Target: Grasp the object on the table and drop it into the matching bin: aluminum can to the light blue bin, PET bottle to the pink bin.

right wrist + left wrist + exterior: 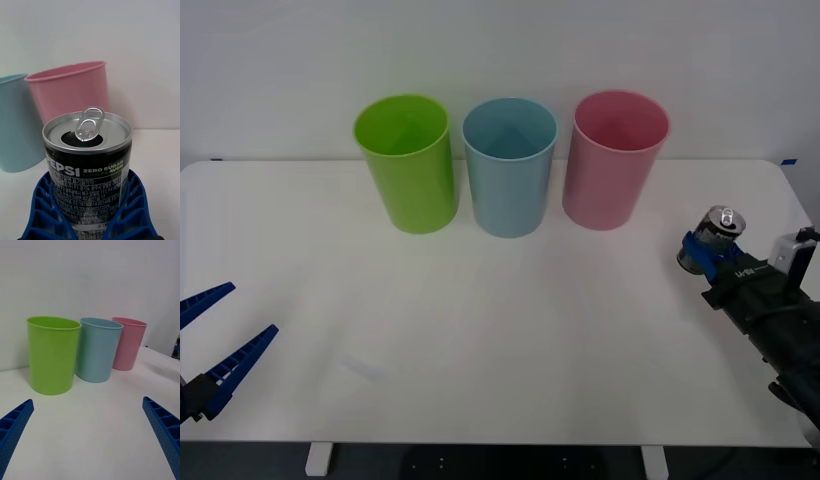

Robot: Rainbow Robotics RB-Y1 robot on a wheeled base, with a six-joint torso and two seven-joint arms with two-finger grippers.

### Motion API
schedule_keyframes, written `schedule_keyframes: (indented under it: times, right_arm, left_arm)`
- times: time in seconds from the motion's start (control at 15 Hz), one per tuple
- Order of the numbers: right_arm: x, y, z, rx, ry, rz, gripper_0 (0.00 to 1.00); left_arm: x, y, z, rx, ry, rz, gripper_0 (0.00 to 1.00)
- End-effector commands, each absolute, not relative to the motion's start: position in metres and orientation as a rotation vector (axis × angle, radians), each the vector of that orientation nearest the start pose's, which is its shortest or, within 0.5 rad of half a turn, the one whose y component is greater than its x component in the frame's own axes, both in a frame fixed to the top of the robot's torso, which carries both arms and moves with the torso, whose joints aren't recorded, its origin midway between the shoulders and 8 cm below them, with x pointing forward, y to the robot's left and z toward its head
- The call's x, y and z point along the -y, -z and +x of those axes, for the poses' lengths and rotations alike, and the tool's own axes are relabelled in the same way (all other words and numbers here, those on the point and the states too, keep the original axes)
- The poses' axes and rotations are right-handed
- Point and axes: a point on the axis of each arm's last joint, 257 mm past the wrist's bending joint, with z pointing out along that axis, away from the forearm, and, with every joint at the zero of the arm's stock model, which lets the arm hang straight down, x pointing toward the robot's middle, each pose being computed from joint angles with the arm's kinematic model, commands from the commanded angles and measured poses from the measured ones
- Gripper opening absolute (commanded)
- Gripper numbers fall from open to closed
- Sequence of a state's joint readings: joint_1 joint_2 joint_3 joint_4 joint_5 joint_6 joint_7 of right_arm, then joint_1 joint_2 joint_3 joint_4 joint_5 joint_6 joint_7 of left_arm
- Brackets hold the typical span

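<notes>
The aluminum can (715,235), dark with a silver top and pull tab, is held upright in the air above the table's right side, and my right gripper (704,255) is shut on it. The right wrist view shows the can (88,165) held between blue ribbed fingers (43,210), with the pink bin (71,93) and light blue bin (15,123) behind it. At the back of the table (500,340) stand the light blue bin (509,165) in the middle and the pink bin (615,158) to its right. My left gripper (215,335) rests open at the front left.
A lime green bin (408,160) stands left of the light blue one, with small gaps between the three bins. A white wall rises right behind them. In the left wrist view the three bins (98,348) line up ahead of wide bare tabletop.
</notes>
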State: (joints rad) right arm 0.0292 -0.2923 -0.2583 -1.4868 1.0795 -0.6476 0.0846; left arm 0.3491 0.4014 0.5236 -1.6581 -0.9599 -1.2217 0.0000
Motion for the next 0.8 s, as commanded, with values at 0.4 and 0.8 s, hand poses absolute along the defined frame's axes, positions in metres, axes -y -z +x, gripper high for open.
schedule_keyframes:
  times: [0.4, 0.8]
  right_arm:
    - [0.27, 0.143, 0.492, -1.438, -0.471, -0.258, 0.0]
    - [0.207, 0.087, 0.477, -1.366, -0.565, -0.424, 0.0]
  left_arm:
    - [-0.33, 0.169, 0.342, -1.441, 0.567, 0.465, 1.0]
    - [-0.33, 0.169, 0.342, -1.441, 0.567, 0.465, 1.0]
